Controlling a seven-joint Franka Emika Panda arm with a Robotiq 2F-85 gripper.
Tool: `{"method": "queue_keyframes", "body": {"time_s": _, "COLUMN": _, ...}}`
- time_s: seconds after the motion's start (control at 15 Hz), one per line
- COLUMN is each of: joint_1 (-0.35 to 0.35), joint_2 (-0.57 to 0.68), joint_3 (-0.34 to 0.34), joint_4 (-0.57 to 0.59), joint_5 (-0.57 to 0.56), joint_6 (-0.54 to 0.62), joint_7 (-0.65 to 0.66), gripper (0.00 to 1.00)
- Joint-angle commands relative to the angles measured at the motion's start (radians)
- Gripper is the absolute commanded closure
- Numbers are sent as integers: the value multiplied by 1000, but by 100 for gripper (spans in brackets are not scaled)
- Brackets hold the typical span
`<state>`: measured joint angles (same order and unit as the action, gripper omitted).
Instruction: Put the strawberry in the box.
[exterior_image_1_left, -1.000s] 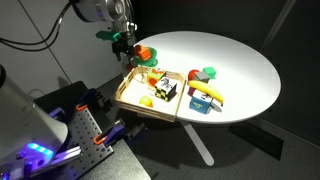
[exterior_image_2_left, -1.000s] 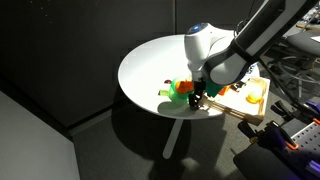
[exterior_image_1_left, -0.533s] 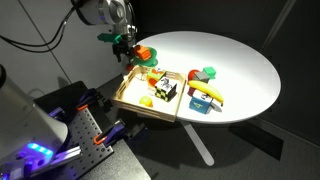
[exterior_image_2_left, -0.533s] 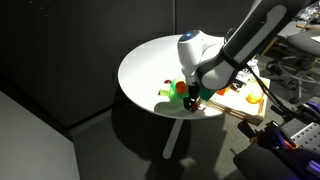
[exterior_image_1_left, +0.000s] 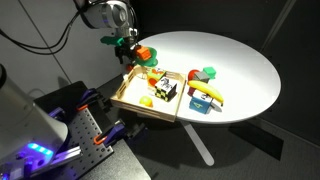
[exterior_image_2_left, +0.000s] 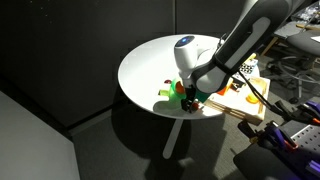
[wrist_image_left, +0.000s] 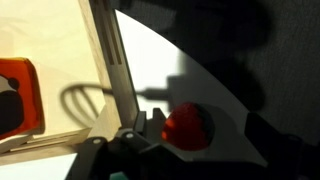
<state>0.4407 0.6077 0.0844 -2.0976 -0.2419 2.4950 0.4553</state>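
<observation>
My gripper (wrist_image_left: 187, 128) is open over the red strawberry (wrist_image_left: 187, 124), which shows between the dark jaws. The box is a shallow light wooden tray (wrist_image_left: 108, 55). Its low wall runs just left of the strawberry, so the berry lies outside the tray on the white table. In both exterior views the gripper (exterior_image_1_left: 125, 46) (exterior_image_2_left: 190, 99) hovers at the tray's far corner (exterior_image_1_left: 140, 108) (exterior_image_2_left: 236, 101). The strawberry itself is too small to make out there.
The tray holds two picture cubes and one toy food, an orange fruit (wrist_image_left: 18, 95). An orange-red toy (exterior_image_1_left: 144, 52) lies on the round white table (exterior_image_1_left: 230, 55) beside the gripper. A small blue box with a banana (exterior_image_1_left: 205, 98) and a green-red toy (exterior_image_1_left: 205, 74) sit right of the tray.
The arm has shifted a little along the table edge with the gripper still open. Nothing else has moved.
</observation>
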Motion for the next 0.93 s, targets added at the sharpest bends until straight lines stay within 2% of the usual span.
{"method": "queue_keyframes", "body": {"time_s": 0.0, "joint_1": 18, "joint_2": 35, "joint_3": -21, "joint_4": 44, "joint_5": 0, "joint_6": -5, "joint_7": -5, "gripper": 0}}
{"method": "queue_keyframes", "body": {"time_s": 0.07, "joint_1": 21, "joint_2": 42, "joint_3": -25, "joint_4": 50, "joint_5": -3, "joint_6": -5, "joint_7": -4, "gripper": 25}}
{"method": "queue_keyframes", "body": {"time_s": 0.2, "joint_1": 23, "joint_2": 54, "joint_3": -29, "joint_4": 60, "joint_5": 0, "joint_6": -10, "joint_7": -6, "gripper": 34}}
{"method": "queue_keyframes", "body": {"time_s": 0.47, "joint_1": 23, "joint_2": 54, "joint_3": -34, "joint_4": 68, "joint_5": 6, "joint_6": -26, "joint_7": -6, "gripper": 68}}
{"method": "queue_keyframes", "body": {"time_s": 0.53, "joint_1": 22, "joint_2": 42, "joint_3": -33, "joint_4": 63, "joint_5": 8, "joint_6": -30, "joint_7": -7, "gripper": 71}}
{"method": "queue_keyframes", "body": {"time_s": 0.87, "joint_1": 12, "joint_2": -38, "joint_3": -18, "joint_4": 16, "joint_5": 17, "joint_6": -63, "joint_7": -17, "gripper": 71}}
